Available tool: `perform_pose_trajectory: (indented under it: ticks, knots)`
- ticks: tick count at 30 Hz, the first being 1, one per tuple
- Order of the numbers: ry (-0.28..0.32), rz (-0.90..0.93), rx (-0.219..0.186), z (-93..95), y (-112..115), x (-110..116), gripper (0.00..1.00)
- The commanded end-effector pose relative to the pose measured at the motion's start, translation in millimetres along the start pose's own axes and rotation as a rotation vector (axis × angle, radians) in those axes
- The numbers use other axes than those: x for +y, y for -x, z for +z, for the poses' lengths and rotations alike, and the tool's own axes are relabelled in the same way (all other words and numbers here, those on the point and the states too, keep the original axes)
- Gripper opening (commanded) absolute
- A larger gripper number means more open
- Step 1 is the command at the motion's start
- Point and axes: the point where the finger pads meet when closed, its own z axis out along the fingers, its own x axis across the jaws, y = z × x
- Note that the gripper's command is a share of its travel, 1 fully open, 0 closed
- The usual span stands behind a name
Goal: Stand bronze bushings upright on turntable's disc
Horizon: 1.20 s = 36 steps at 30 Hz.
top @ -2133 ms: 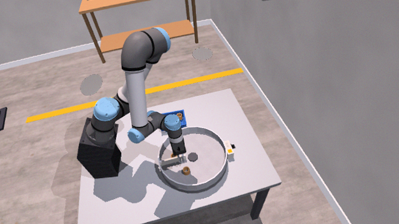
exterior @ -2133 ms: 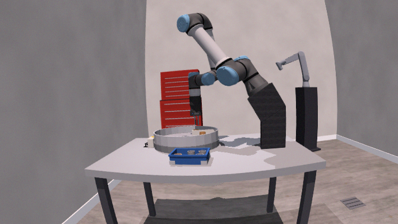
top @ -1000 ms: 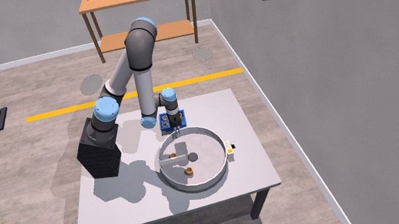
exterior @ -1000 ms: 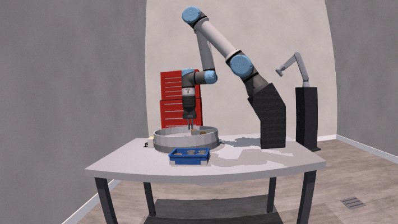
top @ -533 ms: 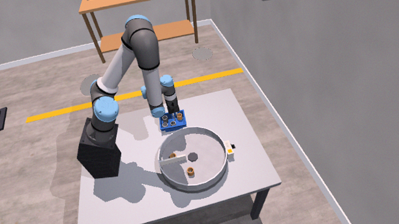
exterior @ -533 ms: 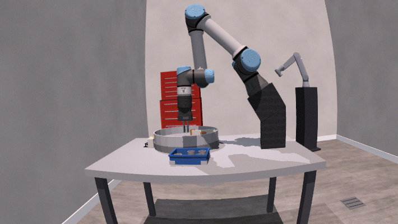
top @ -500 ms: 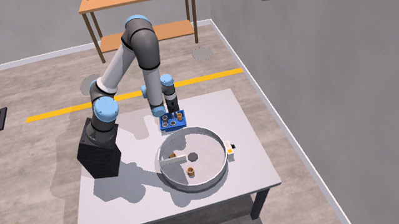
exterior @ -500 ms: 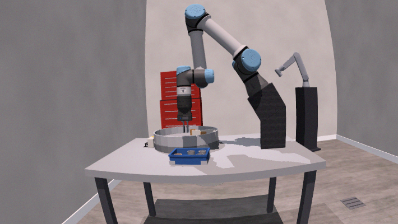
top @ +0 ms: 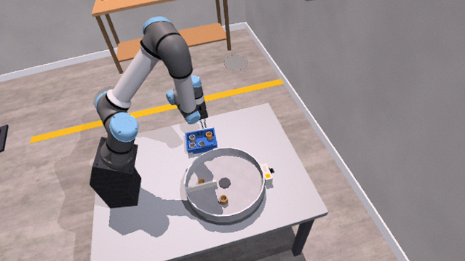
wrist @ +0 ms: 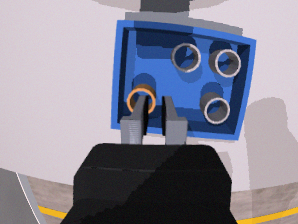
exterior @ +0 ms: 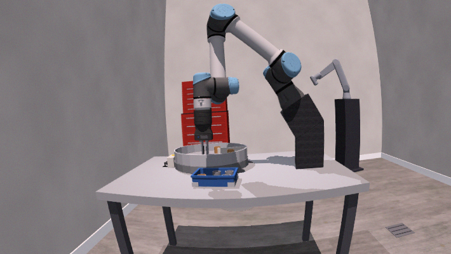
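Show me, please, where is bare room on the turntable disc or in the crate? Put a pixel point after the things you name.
The turntable disc [top: 243,166] is bare between hub [top: 225,183] and the rim beside the white box [top: 267,177] [exterior: 171,161]. The crate [top: 202,150] [exterior: 214,181] [wrist: 115,80] has a bare turntable-side corner beyond its bronze bushing [top: 209,138] [exterior: 201,174] [wrist: 129,101].

Crowded: around the divider [top: 201,186], bushings at both sides; and beneath the pincer [top: 203,126] [exterior: 205,153] [wrist: 155,100].

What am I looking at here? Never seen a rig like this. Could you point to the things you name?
One robot arm with two-finger jaws [top: 202,123] [exterior: 204,153]. They are partly open, holding nothing, above the blue crate [top: 201,150] [exterior: 213,181].

The top view looks down on the table [top: 156,244] [exterior: 143,187]; the exterior view looks across it, crate nearest; the wrist view looks past the jaws into the crate.

The crate holds one bronze bushing [top: 209,138] [wrist: 130,106] and three steel ones. Behind it in the exterior view is the round turntable [top: 229,213] [exterior: 209,165], with two more bronze bushings inside.
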Motion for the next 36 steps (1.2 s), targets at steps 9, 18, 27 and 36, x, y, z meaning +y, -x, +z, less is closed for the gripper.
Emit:
perform_pose_trajectory:
  ticks: [9, 18, 27, 36]
  knots:
    - [-0.018, 0.013, 0.01, 3.2, 4.0, 21.6, 0.36]
    - [-0.018, 0.014, 0.01, 3.2, 4.2, 20.8, 0.36]
    - [-0.018, 0.014, 0.01, 3.2, 4.0, 20.8, 0.36]
    - [-0.018, 0.014, 0.01, 3.2, 4.0, 20.8, 0.36]
